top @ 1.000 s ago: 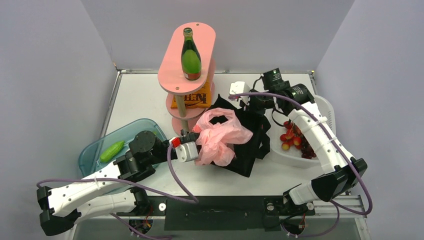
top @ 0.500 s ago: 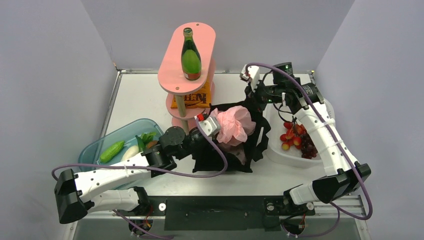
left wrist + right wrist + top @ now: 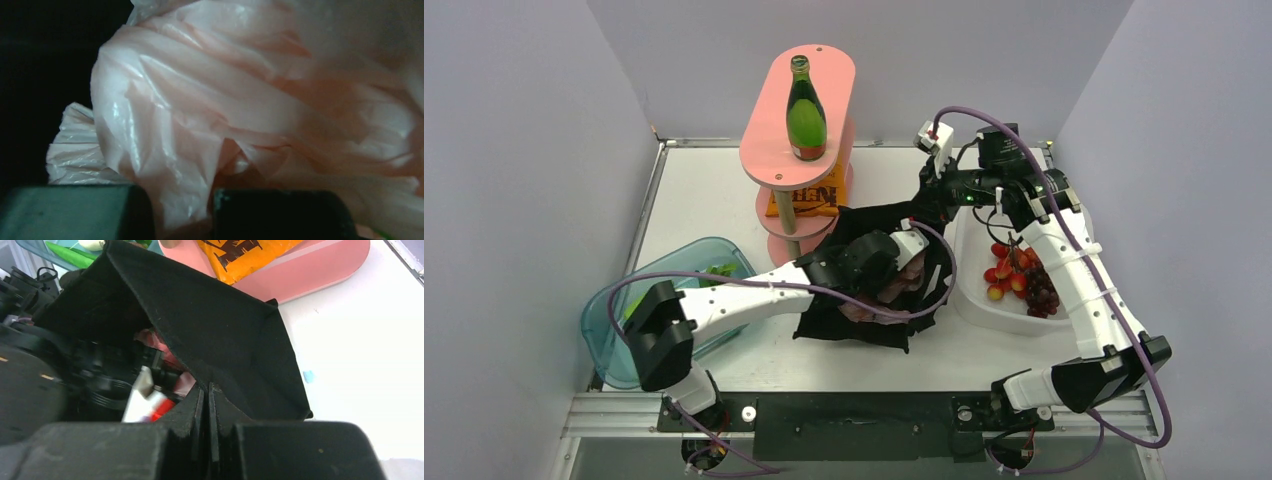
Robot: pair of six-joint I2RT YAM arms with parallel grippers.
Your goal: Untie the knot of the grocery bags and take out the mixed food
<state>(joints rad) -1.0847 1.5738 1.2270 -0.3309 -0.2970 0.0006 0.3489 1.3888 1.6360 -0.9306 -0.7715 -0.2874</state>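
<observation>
The black fabric tote (image 3: 864,325) stands in the middle of the table. My right gripper (image 3: 927,203) is shut on its far rim (image 3: 220,330) and holds that edge up. My left gripper (image 3: 889,287) reaches down into the tote, shut on the crumpled pink plastic bag (image 3: 240,100), which fills the left wrist view. Only a scrap of pink (image 3: 165,347) shows past the rim. A green bottle (image 3: 805,105) stands on the top tier of the pink stand, with an orange snack packet (image 3: 806,197) on a lower tier. Grapes and red fruits (image 3: 1019,280) lie in the white tray.
The pink tiered stand (image 3: 769,160) rises just behind the tote. A white tray (image 3: 972,305) sits to its right. A blue tub (image 3: 609,330) at the left holds leafy greens (image 3: 714,271), and my left arm crosses over it.
My left gripper has carried the pink bag down into the black tote. My right gripper has lifted the tote's far rim a little higher.
</observation>
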